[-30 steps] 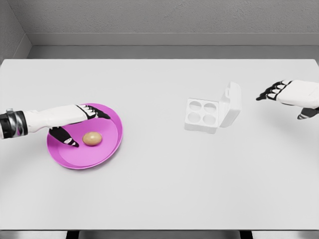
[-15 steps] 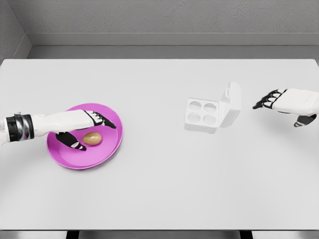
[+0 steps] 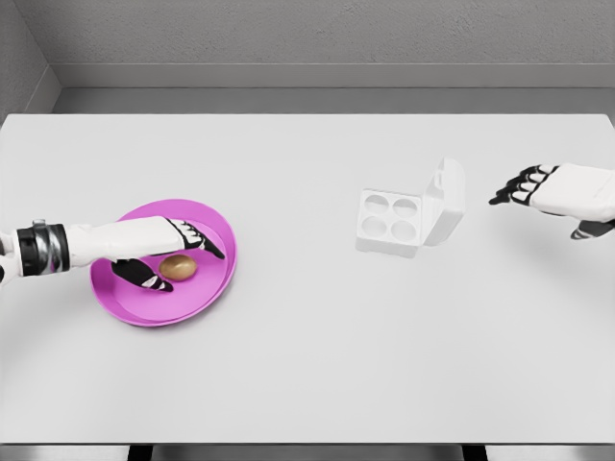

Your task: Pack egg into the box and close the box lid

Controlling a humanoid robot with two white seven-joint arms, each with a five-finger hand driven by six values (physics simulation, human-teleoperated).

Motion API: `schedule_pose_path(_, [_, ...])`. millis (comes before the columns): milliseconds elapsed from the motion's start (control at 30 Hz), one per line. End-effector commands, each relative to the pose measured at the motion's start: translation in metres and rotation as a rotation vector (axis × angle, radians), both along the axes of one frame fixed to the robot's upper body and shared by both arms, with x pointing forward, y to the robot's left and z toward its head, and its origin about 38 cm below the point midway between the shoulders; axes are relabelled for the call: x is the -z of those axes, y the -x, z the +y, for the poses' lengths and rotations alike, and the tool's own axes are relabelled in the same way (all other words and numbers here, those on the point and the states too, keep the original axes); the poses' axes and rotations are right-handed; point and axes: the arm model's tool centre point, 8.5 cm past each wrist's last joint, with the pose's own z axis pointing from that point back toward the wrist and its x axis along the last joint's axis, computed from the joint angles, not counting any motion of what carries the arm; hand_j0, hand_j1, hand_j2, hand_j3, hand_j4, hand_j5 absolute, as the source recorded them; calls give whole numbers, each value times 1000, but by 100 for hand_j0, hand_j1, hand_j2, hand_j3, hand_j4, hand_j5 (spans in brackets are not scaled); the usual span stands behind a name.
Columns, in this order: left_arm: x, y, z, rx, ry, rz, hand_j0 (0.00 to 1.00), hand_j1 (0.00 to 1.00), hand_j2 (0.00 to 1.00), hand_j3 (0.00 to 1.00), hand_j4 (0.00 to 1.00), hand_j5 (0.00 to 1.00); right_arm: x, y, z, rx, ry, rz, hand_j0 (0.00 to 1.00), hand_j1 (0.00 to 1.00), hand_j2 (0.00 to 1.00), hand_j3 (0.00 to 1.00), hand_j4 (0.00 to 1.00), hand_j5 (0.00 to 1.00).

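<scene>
A brown egg (image 3: 178,267) lies near the middle of a shallow magenta plate (image 3: 192,307) on the white tabletop (image 3: 307,365), not yet lifted. The left robot hand (image 3: 163,254) reaches in over the plate with its fingers spread around the egg: the thumb sits just in front of it and the other fingers arch past its far side, so the hand looks poised to close on it, though no firm grip shows. Well off to this hand's right stands the white box (image 3: 391,221), four round cups empty, its lid (image 3: 445,200) tipped up and back so the cups are open to receive the egg. Beyond the lid, the right robot hand (image 3: 538,187) hovers with fingers loosely open, holding nothing, probably placed to push the lid shut.
</scene>
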Motion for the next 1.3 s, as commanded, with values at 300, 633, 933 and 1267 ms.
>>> schedule_pose_path(300, [2, 2, 3, -4, -6, 10, 74, 74, 74, 74, 74, 74, 1, 6, 10, -31, -5, 0, 100, 100, 100, 100, 100, 100])
schedule_pose_path(633, [3, 2, 3, -2, -9, 13, 71, 71, 71, 71, 71, 71, -1, 6, 12, -36, -12, -5, 100, 100, 100, 100, 100, 100])
schedule_pose_path(933, [4, 3, 3, 2, -12, 18, 65, 65, 65, 65, 65, 65, -2, 6, 10, -32, -16, -7, 100, 100, 100, 100, 100, 100])
schedule_pose_path(1267, [6, 4, 3, 3, -18, 23, 44, 44, 44, 44, 44, 44, -3, 6, 9, -30, -15, -8, 100, 100, 100, 100, 100, 100])
